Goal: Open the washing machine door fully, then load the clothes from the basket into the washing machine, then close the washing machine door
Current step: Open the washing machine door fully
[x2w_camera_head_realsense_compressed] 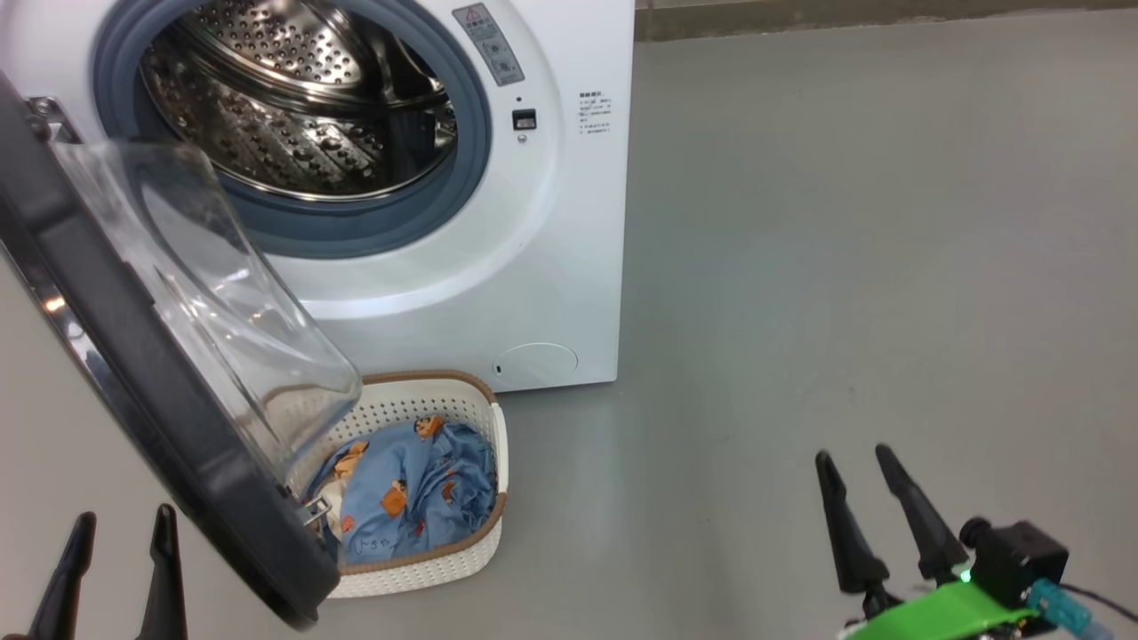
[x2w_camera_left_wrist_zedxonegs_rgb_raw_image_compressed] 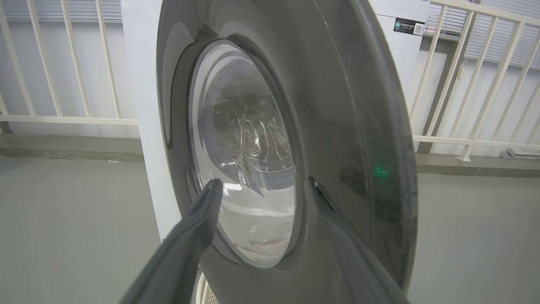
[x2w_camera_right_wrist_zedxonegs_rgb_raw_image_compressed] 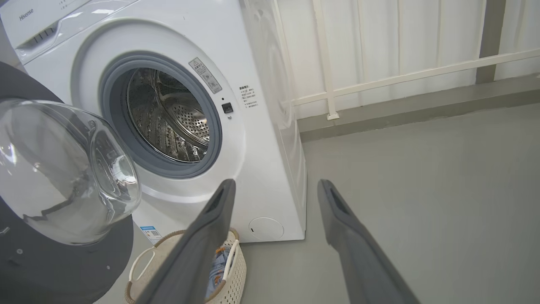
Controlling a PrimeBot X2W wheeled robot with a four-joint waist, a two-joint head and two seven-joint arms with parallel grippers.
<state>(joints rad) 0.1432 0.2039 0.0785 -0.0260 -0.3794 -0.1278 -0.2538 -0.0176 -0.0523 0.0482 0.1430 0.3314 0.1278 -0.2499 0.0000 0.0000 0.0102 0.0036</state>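
Observation:
The white washing machine (x2w_camera_head_realsense_compressed: 551, 231) stands at the upper left with its steel drum (x2w_camera_head_realsense_compressed: 302, 98) exposed. Its door (x2w_camera_head_realsense_compressed: 133, 356), black rim and clear glass bowl, hangs open toward me at the left and overlaps the basket. The cream basket (x2w_camera_head_realsense_compressed: 444, 551) sits on the floor in front of the machine, holding light-blue clothes (x2w_camera_head_realsense_compressed: 418, 489) with orange figures. My left gripper (x2w_camera_head_realsense_compressed: 124, 524) is open at the lower left, just outside the door's black rim (x2w_camera_left_wrist_zedxonegs_rgb_raw_image_compressed: 337, 105). At the lower right, my right gripper (x2w_camera_head_realsense_compressed: 853, 458) stands open over bare floor, away from the basket (x2w_camera_right_wrist_zedxonegs_rgb_raw_image_compressed: 232, 270) and machine (x2w_camera_right_wrist_zedxonegs_rgb_raw_image_compressed: 261, 139).
Grey floor (x2w_camera_head_realsense_compressed: 845, 267) stretches to the right of the machine. A white railing (x2w_camera_right_wrist_zedxonegs_rgb_raw_image_compressed: 379, 80) and a raised kerb run along the back wall. The white washing machine shows behind the door in the left wrist view.

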